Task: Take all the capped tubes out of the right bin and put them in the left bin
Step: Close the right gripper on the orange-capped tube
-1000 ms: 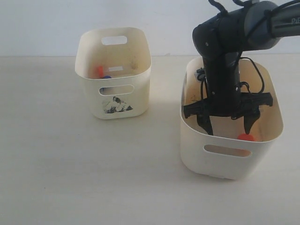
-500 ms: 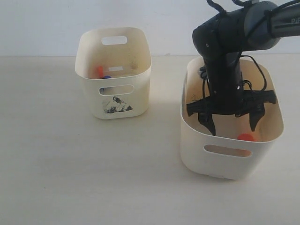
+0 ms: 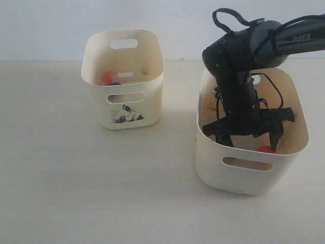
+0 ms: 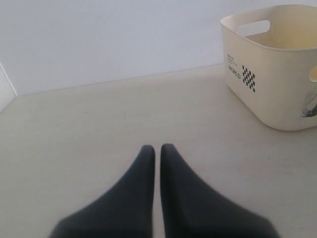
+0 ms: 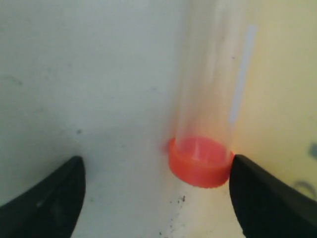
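My right gripper (image 3: 251, 138) reaches down into the right bin (image 3: 249, 173), open wide. In the right wrist view its fingers (image 5: 49, 198) stand far apart, and an orange-capped tube (image 5: 205, 134) lies between them, its cap close against one finger. That orange cap (image 3: 264, 149) shows by the bin's front wall in the exterior view. The left bin (image 3: 124, 109), with the dark picture, holds an orange cap (image 3: 108, 77) and a blue cap (image 3: 116, 84). My left gripper (image 4: 157, 148) is shut with nothing in it, well above the table, the left bin (image 4: 277, 74) off to one side of it.
Both bins stand on a pale table (image 3: 76, 178) with a white wall behind. Dark specks mark the right bin's inner wall (image 3: 208, 107). The right arm's black cables (image 3: 226, 18) loop above the bin.
The right gripper has sunk deeper into the right bin and its jaws have spread a little wider around the orange-capped tube. The left bin has not moved.
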{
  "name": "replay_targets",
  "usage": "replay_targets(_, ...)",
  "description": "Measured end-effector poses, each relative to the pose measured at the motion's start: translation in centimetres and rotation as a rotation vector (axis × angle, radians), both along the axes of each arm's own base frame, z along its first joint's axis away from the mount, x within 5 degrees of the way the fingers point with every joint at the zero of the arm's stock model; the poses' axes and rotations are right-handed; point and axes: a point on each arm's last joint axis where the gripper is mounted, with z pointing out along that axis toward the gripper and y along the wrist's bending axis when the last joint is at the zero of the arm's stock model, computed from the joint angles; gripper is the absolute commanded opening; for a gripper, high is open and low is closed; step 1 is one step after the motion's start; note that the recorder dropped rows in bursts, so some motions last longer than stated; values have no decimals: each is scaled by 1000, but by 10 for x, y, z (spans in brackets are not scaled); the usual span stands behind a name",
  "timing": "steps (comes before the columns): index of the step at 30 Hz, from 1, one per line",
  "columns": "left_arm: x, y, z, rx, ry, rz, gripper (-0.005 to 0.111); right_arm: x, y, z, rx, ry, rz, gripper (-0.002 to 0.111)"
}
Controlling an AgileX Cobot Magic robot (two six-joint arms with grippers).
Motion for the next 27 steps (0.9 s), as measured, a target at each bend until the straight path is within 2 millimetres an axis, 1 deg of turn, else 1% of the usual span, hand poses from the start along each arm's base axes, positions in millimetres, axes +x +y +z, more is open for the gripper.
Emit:
replay_targets(2,0,0,0,0,0,0,4,0,1,-3,5,13,8,61)
replay_targets(8,0,0,0,0,0,0,4,1,3,-12,20,26,-16,19)
replay_targets(12,0,0,0,0,0,0,4,1,4,-12,22,25,-29,-1)
replay_targets(16,0,0,0,0,0,0,4,1,4,-12,24,33,-14,0)
replay_targets(20,0,0,0,0,0,0,4,1,4,-12,31,48,37,0)
replay_targets(27,0,0,0,0,0,0,4,1,4,-12,33,55,55,0)
